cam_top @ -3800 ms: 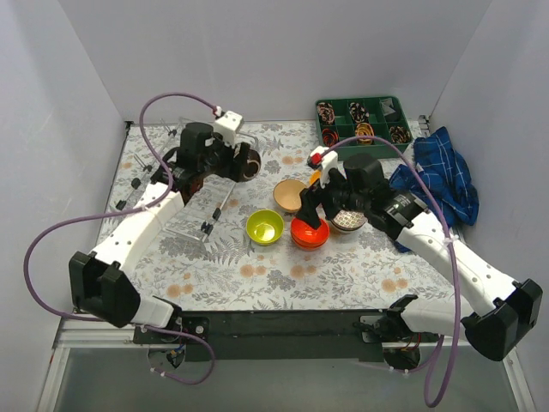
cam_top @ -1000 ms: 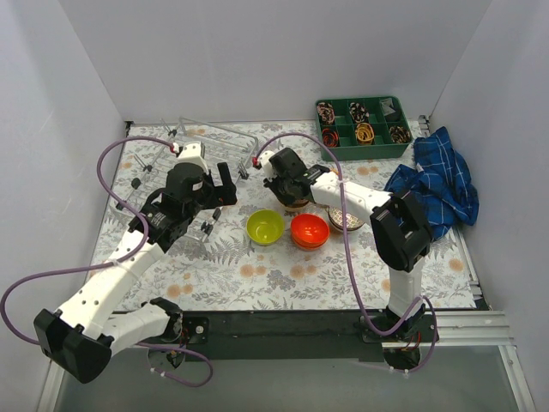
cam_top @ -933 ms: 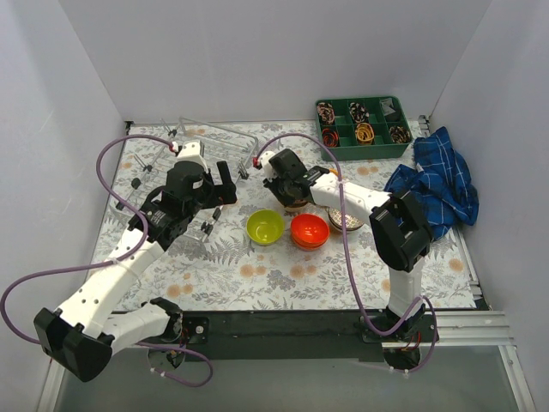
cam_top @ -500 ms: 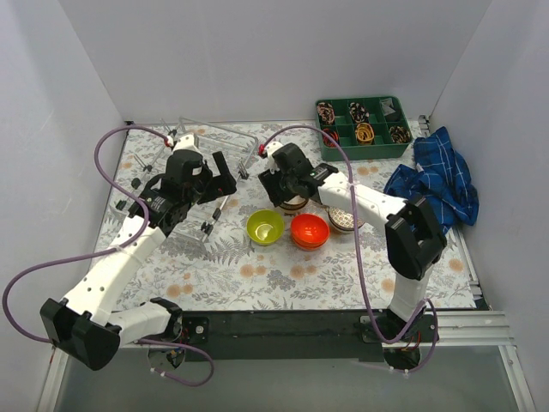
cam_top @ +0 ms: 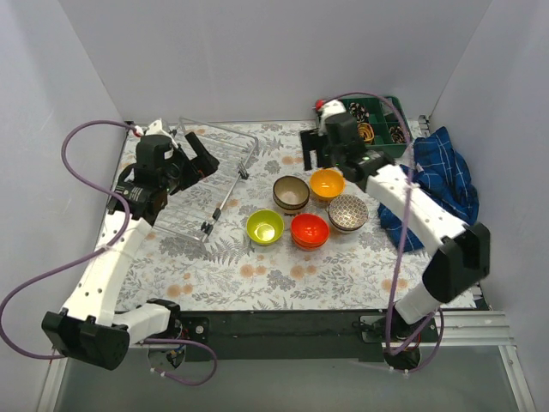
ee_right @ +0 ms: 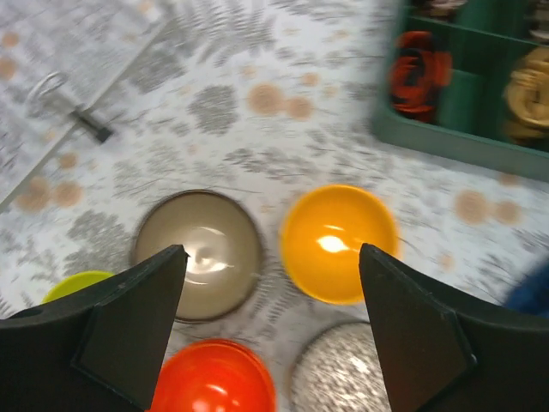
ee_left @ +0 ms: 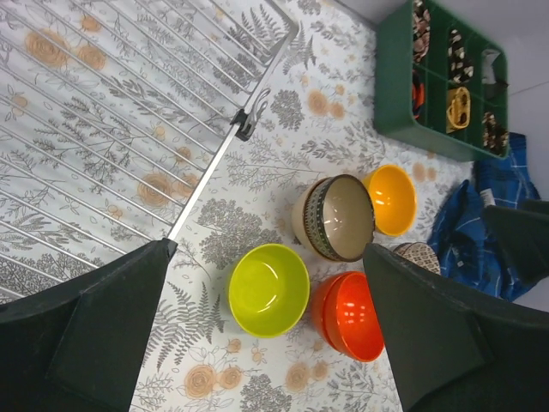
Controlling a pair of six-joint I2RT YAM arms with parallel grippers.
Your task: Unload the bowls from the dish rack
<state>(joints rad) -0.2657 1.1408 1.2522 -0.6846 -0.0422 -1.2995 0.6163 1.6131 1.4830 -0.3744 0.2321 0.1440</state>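
Five bowls stand on the table right of the dish rack (cam_top: pixel 214 176): beige-and-brown (cam_top: pixel 291 193), yellow-orange (cam_top: pixel 327 183), grey-patterned (cam_top: pixel 348 212), red-orange (cam_top: pixel 310 230) and lime green (cam_top: pixel 265 227). No bowl shows in the rack. My left gripper (cam_top: pixel 199 157) is open and empty, high over the rack's far side; its view shows the rack (ee_left: pixel 103 129), lime bowl (ee_left: pixel 268 289) and red-orange bowl (ee_left: pixel 347 315). My right gripper (cam_top: pixel 310 153) is open and empty, above and behind the beige bowl (ee_right: pixel 199 255) and yellow-orange bowl (ee_right: pixel 339 243).
A green compartment tray (cam_top: pixel 371 120) with small items sits at the back right. A blue checked cloth (cam_top: pixel 437 176) lies at the right edge. White walls enclose the table on three sides.
The yellow-orange bowl now stands beside the beige bowl. My right gripper has moved away from the bowls toward the back right. My left gripper has swung left over the rack.
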